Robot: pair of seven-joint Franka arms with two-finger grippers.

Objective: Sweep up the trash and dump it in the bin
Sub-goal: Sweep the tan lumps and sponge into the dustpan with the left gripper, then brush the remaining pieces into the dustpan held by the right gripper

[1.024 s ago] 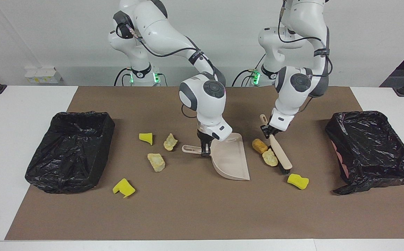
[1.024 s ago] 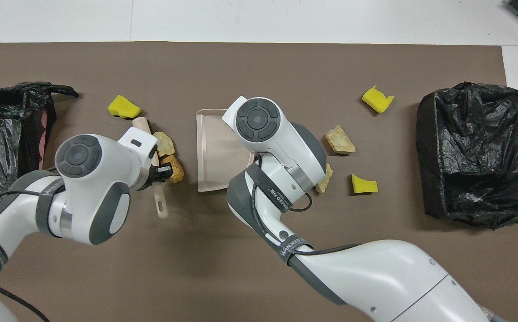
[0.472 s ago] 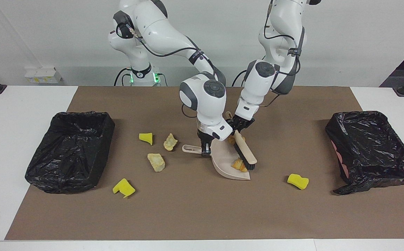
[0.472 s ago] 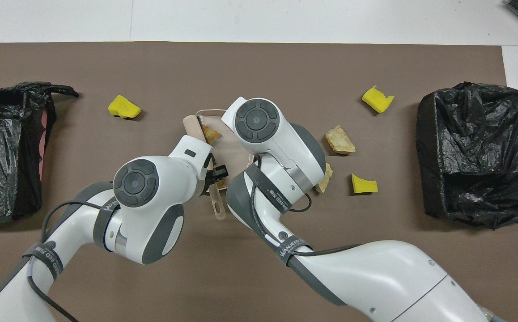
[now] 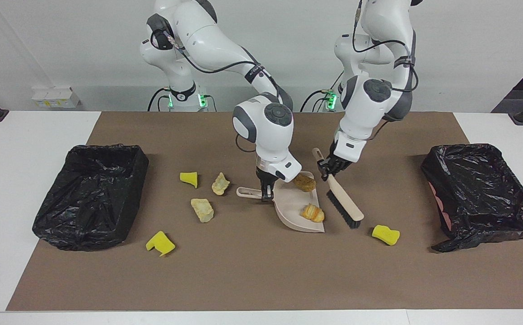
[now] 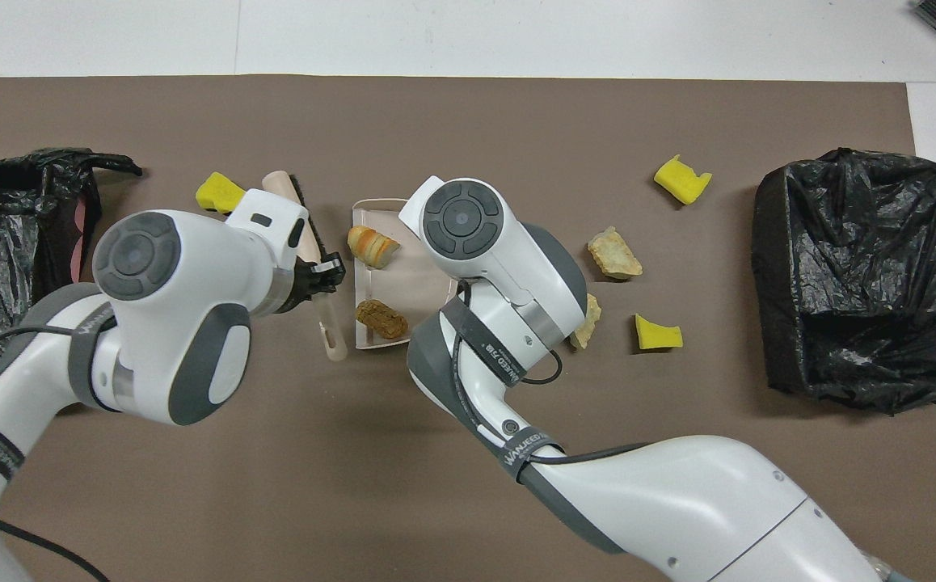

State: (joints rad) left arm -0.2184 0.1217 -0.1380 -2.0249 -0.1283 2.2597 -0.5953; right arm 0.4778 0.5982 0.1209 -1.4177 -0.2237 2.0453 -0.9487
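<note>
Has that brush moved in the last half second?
Yes. The brush, held by the left gripper, has come out of the dustpan and now sits beside it, toward the yellow sponge at the left arm's end.

Bright, even overhead light; soft shadows, sharp focus throughout.

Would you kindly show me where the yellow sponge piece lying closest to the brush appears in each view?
Facing view: the yellow sponge piece lies low in the picture, just past the brush bristles.
Overhead view: it peeks out at upper left, partly covered by the left arm.
Shared landmark: the dustpan at the centre.
</note>
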